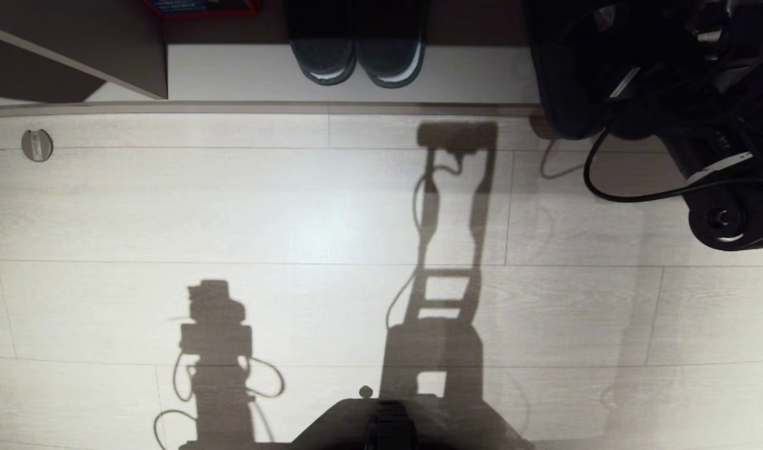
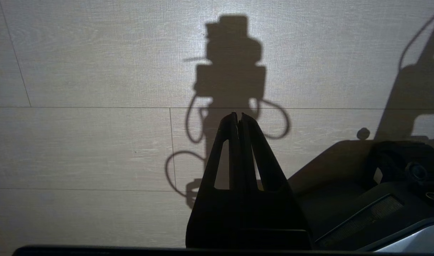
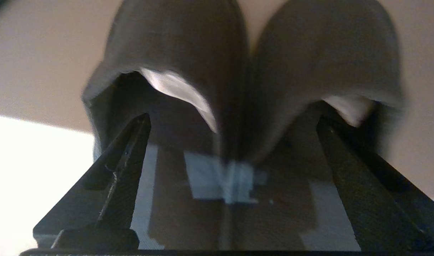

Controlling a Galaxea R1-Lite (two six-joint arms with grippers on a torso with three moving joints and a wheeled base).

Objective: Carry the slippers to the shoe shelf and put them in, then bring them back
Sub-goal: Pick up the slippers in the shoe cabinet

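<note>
The slippers (image 3: 245,71) lie side by side straight ahead in the right wrist view, on the pale base board (image 3: 25,160) of the shoe shelf (image 3: 42,53). Their wide dark straps arch upward and their heel ends point toward me. My right gripper (image 3: 233,122) is open, one finger on each side of the pair, with strips of pale board showing between fingers and soles. In the head view my right arm (image 1: 669,94) reaches into the shoe shelf (image 1: 244,72) at the top right and hides the slippers. My left gripper (image 2: 238,114) hangs shut and empty over the floor.
A darker closed-toe pair (image 1: 356,59) with white rims stands on the shelf's base board left of my right arm. A sloping divider (image 1: 106,56) and a red-edged item (image 1: 200,6) are further left. A round floor fitting (image 1: 37,145) and my arm's cable (image 1: 606,187) are nearby.
</note>
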